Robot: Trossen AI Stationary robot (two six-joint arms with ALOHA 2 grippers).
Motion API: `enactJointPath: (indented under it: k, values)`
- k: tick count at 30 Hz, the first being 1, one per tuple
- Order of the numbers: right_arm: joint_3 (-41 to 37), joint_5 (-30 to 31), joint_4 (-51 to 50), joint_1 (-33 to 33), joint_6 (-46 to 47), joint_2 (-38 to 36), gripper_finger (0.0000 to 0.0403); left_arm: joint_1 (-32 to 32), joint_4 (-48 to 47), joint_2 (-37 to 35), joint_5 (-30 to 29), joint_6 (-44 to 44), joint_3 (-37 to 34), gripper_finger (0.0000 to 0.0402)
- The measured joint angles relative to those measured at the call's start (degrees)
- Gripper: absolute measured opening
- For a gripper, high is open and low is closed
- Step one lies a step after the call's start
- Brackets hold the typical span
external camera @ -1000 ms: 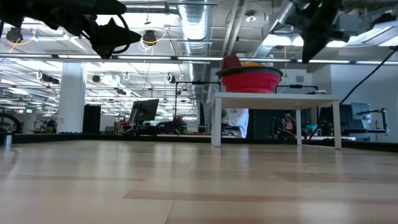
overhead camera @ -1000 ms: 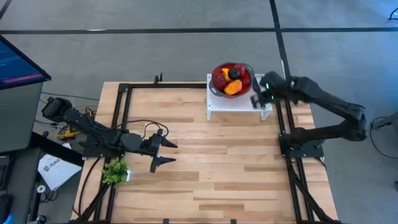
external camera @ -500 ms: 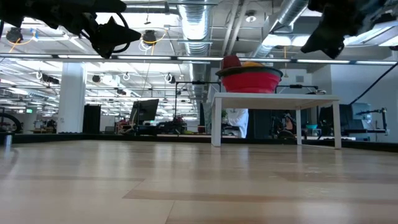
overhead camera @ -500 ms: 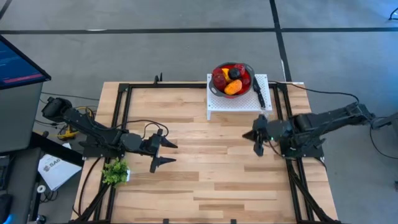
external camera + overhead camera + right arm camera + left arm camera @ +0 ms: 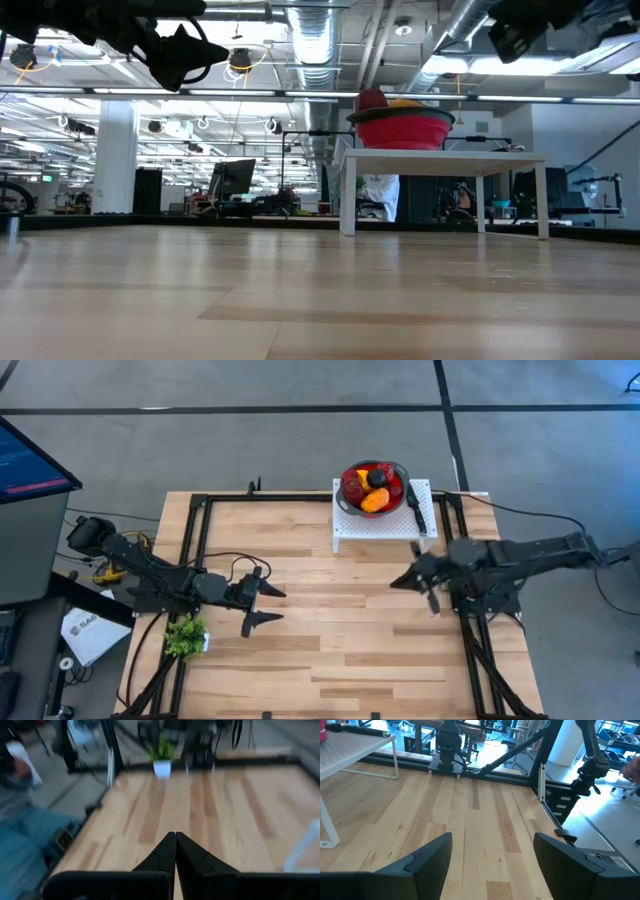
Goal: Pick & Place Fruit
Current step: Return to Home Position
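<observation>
Fruit lies heaped in a red strainer bowl, with red, dark purple, yellow and orange pieces showing; in the overhead frame the bowl sits just above centre, on the left part of a small white shelf standing at the far edge of the wooden table. A black knife rests on the same shelf, just to the right of the bowl and apart from it. Neither arm touches the fruit. The right gripper is clenched on nothing, its two dark fingers pressed together to a single tip; overhead it hangs at centre right of the frame, below the shelf's right end and well clear of the bowl, pointing toward the table's middle. The left gripper is released, fingers spread wide with bare boards showing between them, and it sits at centre left of the overhead frame, aimed rightward. A leafy green bunch stands at lower left, beside the left arm's base.
</observation>
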Motion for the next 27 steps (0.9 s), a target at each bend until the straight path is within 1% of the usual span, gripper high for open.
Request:
enactJointPath:
  k: [4, 6, 9, 12, 15, 17, 20, 24, 27]
  values:
    - [-3.7, -8.7, 4.4, -6.0, -3.2, -7.7, 0.0004, 0.0, 0.0, 0.0, 0.0, -0.3, 0.0, 0.0273]
    - [-6.7, -11.4, 6.0, -8.5, -2.8, -13.1, 0.0004, 0.0, 0.0, 0.0, 0.0, -0.4, 0.0, 0.0273]
    - [-12.2, -13.0, 12.9, -10.6, -0.3, -20.4, 0.0004, 0.0, 0.0, 0.0, 0.0, -0.4, 0.0, 0.0273]
    - [-18.8, -14.7, 15.8, -10.9, 1.0, -26.8, 0.0004, 0.0, 0.0, 0.0, 0.0, -0.3, 0.0, 0.0273]
    - [-24.7, -14.9, 19.6, -10.8, 2.0, -33.4, 0.0004, 0.0, 0.0, 0.0, 0.0, -0.3, 0.0, 0.0273]
    - [-28.1, -15.0, 20.4, -10.8, 2.5, -37.6, 0.0004, 0.0, 0.0, 0.0, 0.0, -0.4, 0.0, 0.0273]
    - [-31.5, -15.2, 22.7, -10.8, 2.8, -38.2, 0.0004, 0.0, 0.1, 0.0, 0.0, -0.4, 0.0, 0.0273]
    - [-33.7, -15.0, 25.9, -10.9, 2.3, -37.5, 0.0004, 0.0, 0.2, 0.0, -0.4, -0.4, -0.1, 0.0273]
    - [-33.8, -15.1, 27.7, -10.9, 1.1, -38.3, 0.0004, 0.0, 0.4, 0.0, -0.6, -0.4, -0.2, 0.0273]
